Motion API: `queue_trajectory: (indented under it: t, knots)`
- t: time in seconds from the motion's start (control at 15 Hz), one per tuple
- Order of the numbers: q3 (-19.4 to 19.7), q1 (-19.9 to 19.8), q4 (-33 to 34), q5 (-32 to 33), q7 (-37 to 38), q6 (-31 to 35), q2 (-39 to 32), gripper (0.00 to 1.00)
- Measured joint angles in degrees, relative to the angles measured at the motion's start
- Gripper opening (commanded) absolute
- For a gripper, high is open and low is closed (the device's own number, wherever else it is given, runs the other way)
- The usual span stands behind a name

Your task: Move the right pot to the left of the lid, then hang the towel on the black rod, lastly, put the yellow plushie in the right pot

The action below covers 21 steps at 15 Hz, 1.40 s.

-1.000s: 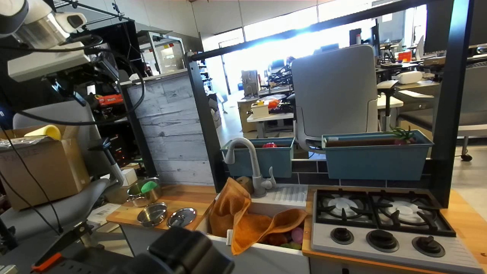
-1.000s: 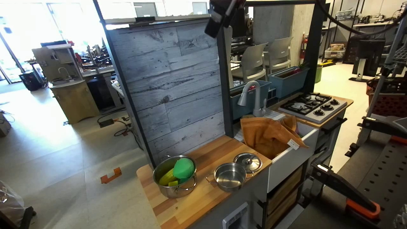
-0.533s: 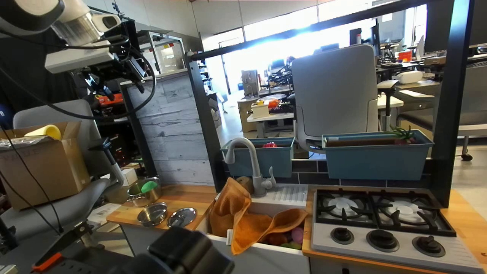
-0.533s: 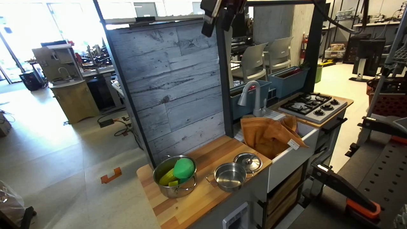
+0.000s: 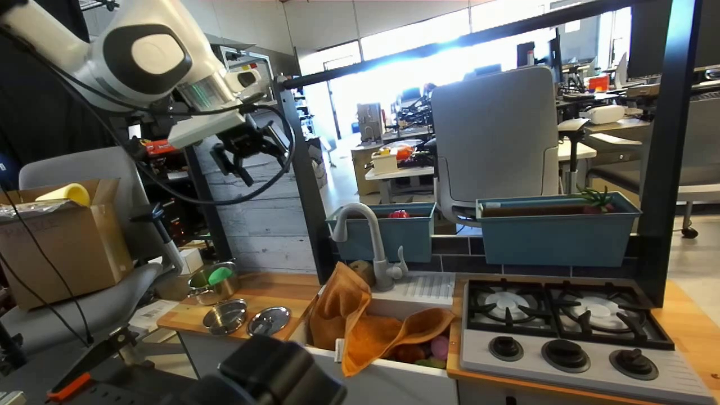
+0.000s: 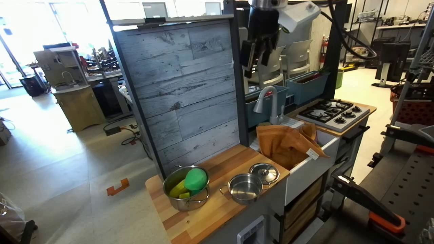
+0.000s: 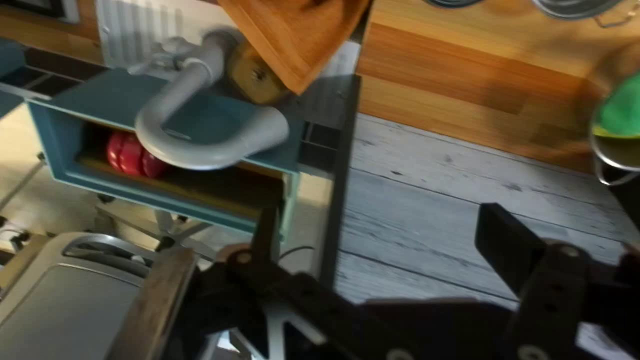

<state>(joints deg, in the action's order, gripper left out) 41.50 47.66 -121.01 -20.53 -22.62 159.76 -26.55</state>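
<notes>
my pincer (image 7: 377, 225) hangs high, its jaws wide apart, nothing between them. the orange-brown towel (image 5: 365, 337) lies well below it and, in both exterior views, off to its right: bunched in the sink (image 6: 313, 173), part draped over the front edge. it's too crumpled for me to read a long axis. in the wrist view a raised corner points back toward the pincer, near the gray faucet (image 7: 257, 136). i judge the towel comes next: take that corner, clear of the faucet, then lift to the black rod (image 5: 337, 73) overhead. the shallow pot (image 6: 245, 189) already sits left of the lid (image 6: 263, 173), its bare metal bottom showing. the deep pot (image 6: 179, 205) holds a green toy (image 6: 196, 179) and a yellow corn plushie (image 6: 178, 188); a small blue planter (image 5: 413, 236) holds a red vegetable (image 7: 131, 155).
</notes>
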Motion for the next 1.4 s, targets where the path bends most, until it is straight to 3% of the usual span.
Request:
queue_trajectory:
  t: [0.4, 0.73, 1.07, 1.4]
  knots:
    - [-14.7, -25.5, 3.6, 19.3, 14.0, -2.3, -6.2, 1.00]
    - [-24.1, -42.3, 2.5, 24.2, 14.5, -2.7, -6.5, 1.00]
    - [-29.0, -50.2, 3.0, 24.5, 14.6, 3.0, -9.7, 1.00]
    - [-30.8, -50.0, 6.4, 24.5, 16.8, 5.8, -15.0, 1.00]
